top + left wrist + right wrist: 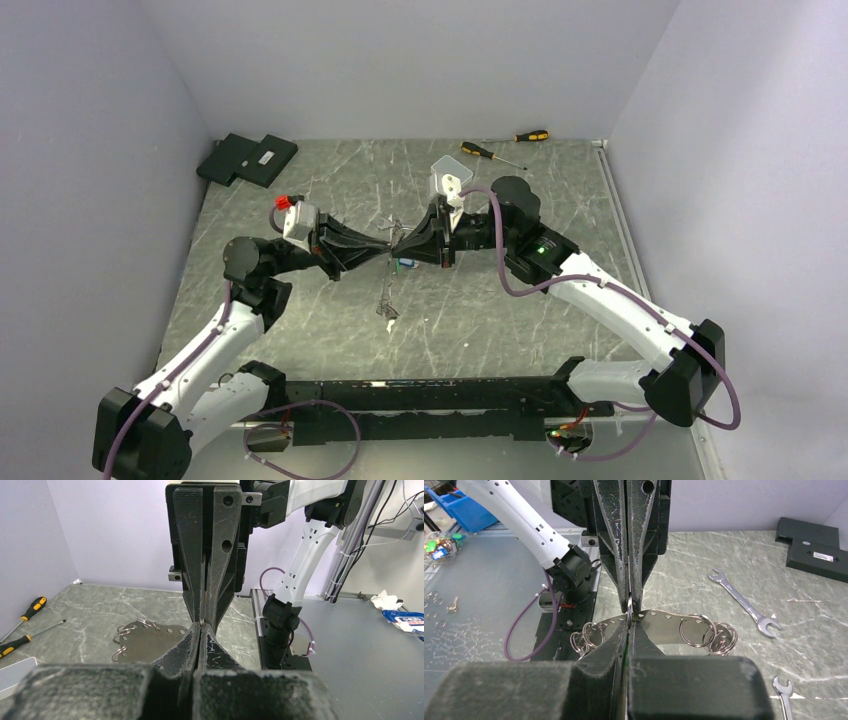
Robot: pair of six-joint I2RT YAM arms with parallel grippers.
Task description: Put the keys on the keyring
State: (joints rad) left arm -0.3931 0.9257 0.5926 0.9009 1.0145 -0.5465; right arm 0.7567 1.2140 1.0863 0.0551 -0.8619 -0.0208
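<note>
Nearest lens: my right gripper (629, 629), fingers pressed together. My left gripper (629, 612) same deal, meeting it tip to tip over mid-table. Both pinching keyring (659, 624), thin pale band edge-on between jaws, rest sagging toward 6 o'clock with split rings (704, 632) on it. Bunch of split rings at 6 o'clock from tips in top view. Spanner (744, 600) at 12 o'clock.

Light is even and diffuse from overhead, bright enough, with only soft shadows under the arms on the table (560, 190) and no hard glare. My overhead view is soft and small parts smear. Both wrist views blur the near foreground, e.g. the left gripper (201, 626) base, while mid-distance stays sharp.
</note>
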